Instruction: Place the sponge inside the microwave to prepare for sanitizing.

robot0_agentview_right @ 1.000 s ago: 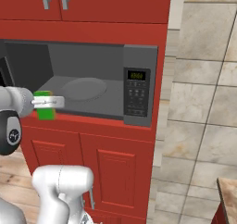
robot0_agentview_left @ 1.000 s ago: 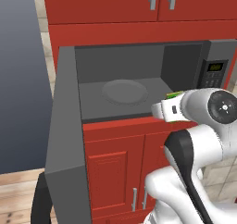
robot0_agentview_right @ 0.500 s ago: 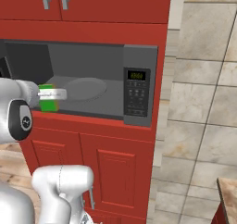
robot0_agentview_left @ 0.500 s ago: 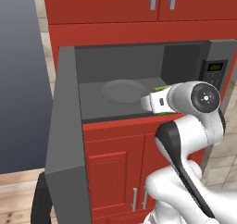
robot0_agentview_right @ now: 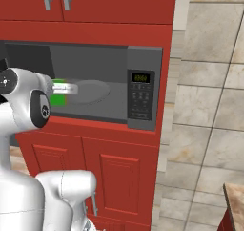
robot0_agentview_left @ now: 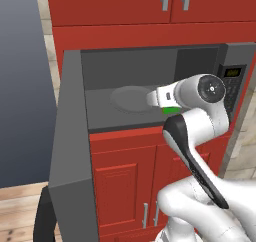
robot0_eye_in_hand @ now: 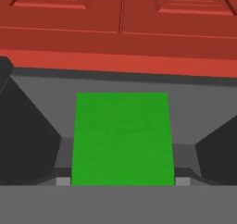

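The gripper pointed level toward the open microwave, its fingers closed on the sponge, which hung in the air outside the opening, in front of the round turntable. The microwave door stood swung wide to the left, and the red cabinet doors below were shut.

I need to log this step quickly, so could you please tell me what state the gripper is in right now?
Gripper: closed on the sponge, holding it in front of the open microwave, not yet inside.
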Tool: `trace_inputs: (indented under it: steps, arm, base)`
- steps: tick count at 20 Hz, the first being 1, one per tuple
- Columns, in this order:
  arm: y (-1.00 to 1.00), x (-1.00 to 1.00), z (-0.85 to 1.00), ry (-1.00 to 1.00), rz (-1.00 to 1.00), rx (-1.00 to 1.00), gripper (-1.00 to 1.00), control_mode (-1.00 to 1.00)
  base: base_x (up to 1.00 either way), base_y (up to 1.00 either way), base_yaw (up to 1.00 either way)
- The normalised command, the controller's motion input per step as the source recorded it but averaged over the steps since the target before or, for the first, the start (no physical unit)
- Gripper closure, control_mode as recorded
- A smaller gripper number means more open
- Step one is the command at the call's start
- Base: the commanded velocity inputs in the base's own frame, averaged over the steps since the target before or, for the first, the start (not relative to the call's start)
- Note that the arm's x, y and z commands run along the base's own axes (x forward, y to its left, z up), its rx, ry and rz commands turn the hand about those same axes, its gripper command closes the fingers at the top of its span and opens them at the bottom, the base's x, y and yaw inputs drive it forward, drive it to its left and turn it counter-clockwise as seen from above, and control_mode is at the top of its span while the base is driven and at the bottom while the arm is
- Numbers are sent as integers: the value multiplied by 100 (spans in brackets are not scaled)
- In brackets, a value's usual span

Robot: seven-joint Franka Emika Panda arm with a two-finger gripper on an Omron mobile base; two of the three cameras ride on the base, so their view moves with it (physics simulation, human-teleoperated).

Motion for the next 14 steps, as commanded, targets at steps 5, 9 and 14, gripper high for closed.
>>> trace_inputs:
  steps: [5, 9, 14]
  arm:
    - [0, 61, -19, 0, 0, 0, 100, -100]
    - [0, 50, -21, 0, 0, 0, 100, -100]
    - [4, 37, -13, 0, 0, 1, 100, -100]
  base:
    - [0, 0, 0]
    - [0, 0, 0]
    - [0, 0, 0]
